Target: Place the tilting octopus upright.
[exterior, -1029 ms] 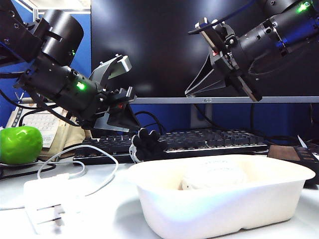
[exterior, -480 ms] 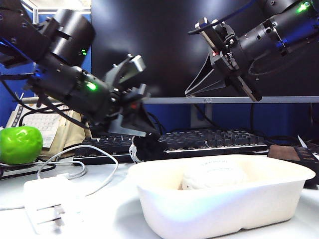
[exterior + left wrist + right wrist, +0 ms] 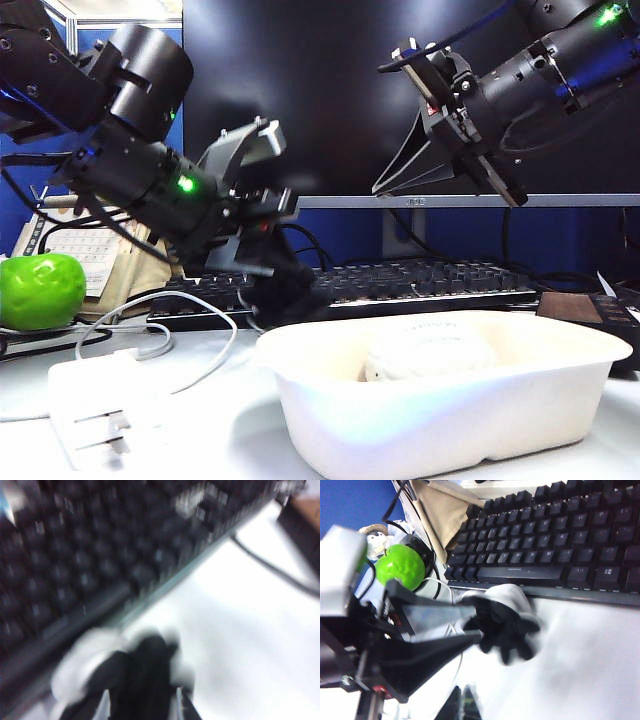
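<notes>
White-headed, black-tentacled octopus (image 3: 502, 622), bright green apple (image 3: 40, 290) — white tub (image 3: 440, 395), black keyboard (image 3: 560, 540).

small white-headed octopus (image 3: 502, 622), black tentacles sideways, tilted against the keyboard's front edge (image 3: 555, 592)

White table (image 3: 220, 420): tub (image 3: 440, 400), keyboard (image 3: 420, 282), charger (image 3: 100, 405), apple (image 3: 40, 290), octopus (image 3: 505, 620).

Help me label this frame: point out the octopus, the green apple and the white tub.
octopus (image 3: 507, 625): right wrist view, black tentacles.
green apple (image 3: 40, 290): exterior view, front skin.
white tub (image 3: 450, 410): exterior view, front wall.
</notes>
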Tool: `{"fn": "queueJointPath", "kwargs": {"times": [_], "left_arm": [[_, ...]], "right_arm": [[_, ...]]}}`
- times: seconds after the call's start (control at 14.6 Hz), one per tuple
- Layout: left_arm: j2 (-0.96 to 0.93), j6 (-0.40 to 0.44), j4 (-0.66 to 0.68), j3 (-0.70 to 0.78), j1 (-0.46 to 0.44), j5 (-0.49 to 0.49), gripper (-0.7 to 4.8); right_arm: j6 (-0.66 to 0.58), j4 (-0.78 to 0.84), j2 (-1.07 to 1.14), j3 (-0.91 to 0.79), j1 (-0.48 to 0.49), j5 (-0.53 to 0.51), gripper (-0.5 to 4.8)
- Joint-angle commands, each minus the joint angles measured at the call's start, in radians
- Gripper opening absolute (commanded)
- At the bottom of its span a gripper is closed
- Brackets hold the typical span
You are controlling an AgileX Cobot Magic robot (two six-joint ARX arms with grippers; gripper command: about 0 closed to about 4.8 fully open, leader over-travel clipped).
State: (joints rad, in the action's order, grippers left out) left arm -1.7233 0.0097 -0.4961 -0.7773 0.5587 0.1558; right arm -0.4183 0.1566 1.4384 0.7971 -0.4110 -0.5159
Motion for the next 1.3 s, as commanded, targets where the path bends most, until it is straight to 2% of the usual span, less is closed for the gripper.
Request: {"fn": "queueJointPath", "kwargs": {"times": [0.07,0.14,0.21,0.41,0.48,0.55,0.62,0.89,1.1,1.3], "left_arm": [[0.054,0.005,-0.028,-0.006,0.014,0.006,1.83],[0.083,0.013,-0.018,-0.006,0.021,-0.003,1.83],[0.105,0.060,-0.015,-0.006,0.019,-0.016,1.83],[0.107,0.218,-0.013,-0.006,0.017,-0.163,1.77],[0.107,0.294,0.003,-0.007,0.009,-0.155,1.23],[0.107,0.316,0.010,-0.006,-0.006,-0.151,0.56],[0.106,0.315,0.017,-0.006,-0.020,-0.150,0.46],[0.083,0.312,0.045,-0.007,-0.031,-0.057,0.50],[0.045,0.312,0.052,-0.007,-0.031,-0.058,1.54],[0.043,0.312,0.046,-0.006,-0.031,-0.058,1.54]], "right_arm": [[0.032,0.005,-0.004,0.003,-0.001,0.002,-0.05],[0.033,0.004,-0.004,0.003,-0.001,0.002,-0.06],[0.033,0.005,-0.004,0.003,-0.001,0.002,-0.06],[0.034,0.005,-0.004,0.003,-0.001,0.002,-0.06],[0.034,0.005,-0.004,0.003,-0.001,0.002,-0.06],[0.034,0.005,-0.004,0.003,-0.001,0.002,-0.06],[0.034,0.005,-0.004,0.003,-0.001,0.001,-0.06],[0.034,0.005,-0.004,0.003,-0.001,0.002,-0.06],[0.034,0.004,-0.004,0.003,-0.001,0.001,-0.06],[0.033,0.004,-0.004,0.003,-0.001,0.001,-0.06]]}}
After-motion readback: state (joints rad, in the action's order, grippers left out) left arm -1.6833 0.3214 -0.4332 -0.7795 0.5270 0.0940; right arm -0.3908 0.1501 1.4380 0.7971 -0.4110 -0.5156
